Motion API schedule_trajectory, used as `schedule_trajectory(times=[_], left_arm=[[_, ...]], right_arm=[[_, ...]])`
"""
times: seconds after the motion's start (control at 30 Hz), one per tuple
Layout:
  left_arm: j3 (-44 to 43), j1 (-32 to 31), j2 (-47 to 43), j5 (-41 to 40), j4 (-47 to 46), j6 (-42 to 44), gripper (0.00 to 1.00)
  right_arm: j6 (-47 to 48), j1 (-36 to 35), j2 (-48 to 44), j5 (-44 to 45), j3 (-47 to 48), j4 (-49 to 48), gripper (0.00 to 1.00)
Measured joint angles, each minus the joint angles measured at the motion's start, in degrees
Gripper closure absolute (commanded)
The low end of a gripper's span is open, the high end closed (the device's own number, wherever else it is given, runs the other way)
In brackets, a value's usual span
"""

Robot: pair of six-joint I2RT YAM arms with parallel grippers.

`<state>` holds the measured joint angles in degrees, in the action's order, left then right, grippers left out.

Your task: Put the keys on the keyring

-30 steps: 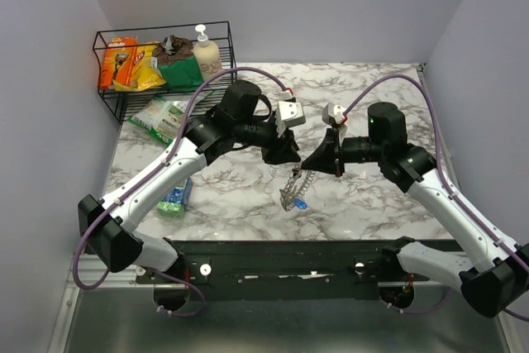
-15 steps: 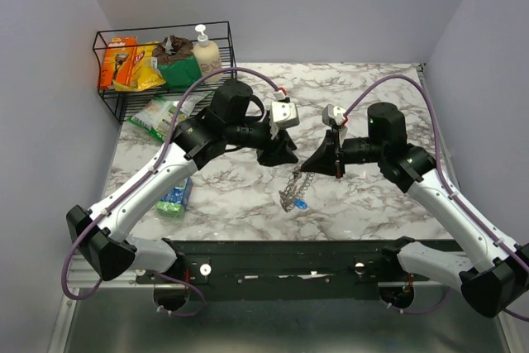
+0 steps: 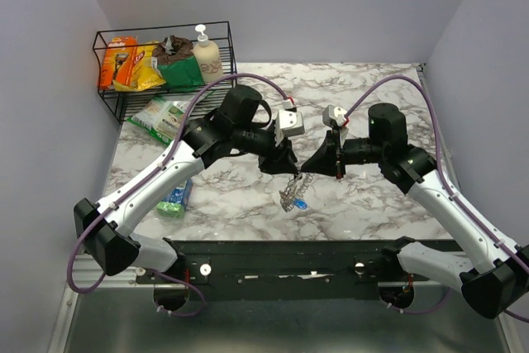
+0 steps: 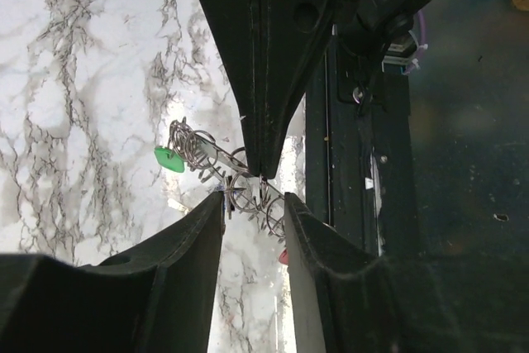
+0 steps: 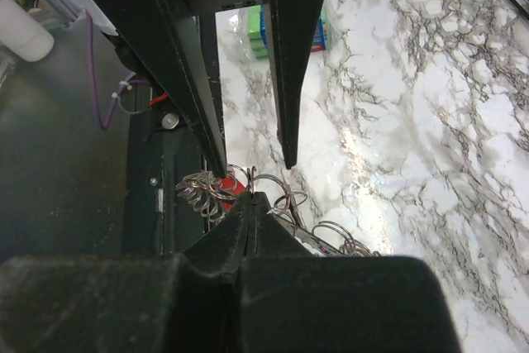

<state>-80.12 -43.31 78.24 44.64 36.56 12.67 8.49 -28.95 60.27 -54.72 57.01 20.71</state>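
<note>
3 small keys show among the loops. nearest the arm bases, a silvery key with a blue head (image 3: 301,203) dangles at the low end of the large silvery-grey, chain-like metal keyring (image 3: 293,189). the ring hangs over the middle of the white marble-patterned table (image 3: 388,88). a green-headed key (image 4: 169,159) and a red-headed key (image 5: 232,188) sit in the same tangle. whether each is truly threaded on i cannot tell, and no black one is visible. just beyond, the right gripper (image 5: 252,198) is pinched tight on the ring's upper loops, carrying it. the left gripper (image 4: 254,198) faces it, jaws about half parted astride those loops, clamping nothing i can make out. my reading: mostly done, with perhaps 1 key left. far back stands a black wire basket (image 3: 165,64) of groceries.
</note>
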Motion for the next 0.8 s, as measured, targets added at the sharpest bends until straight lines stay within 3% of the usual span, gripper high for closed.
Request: schedule_trajectory(times=[0.4, 0.73, 0.8], left_arm=[[-0.92, -0.44, 1.29, 0.02, 1.27, 0.94, 0.71], [-1.99, -0.7, 2.71, 0.92, 1.75, 1.2, 1.0], [-2.19, -0.7, 3.04, 1.22, 2.27, 1.2, 1.0]], right_arm=[[-0.02, 0.0, -0.07, 0.0, -0.02, -0.07, 0.99], [-0.04, 0.0, -0.07, 0.07, -0.17, -0.07, 0.99], [-0.02, 0.0, -0.07, 0.07, -0.44, -0.07, 0.99]])
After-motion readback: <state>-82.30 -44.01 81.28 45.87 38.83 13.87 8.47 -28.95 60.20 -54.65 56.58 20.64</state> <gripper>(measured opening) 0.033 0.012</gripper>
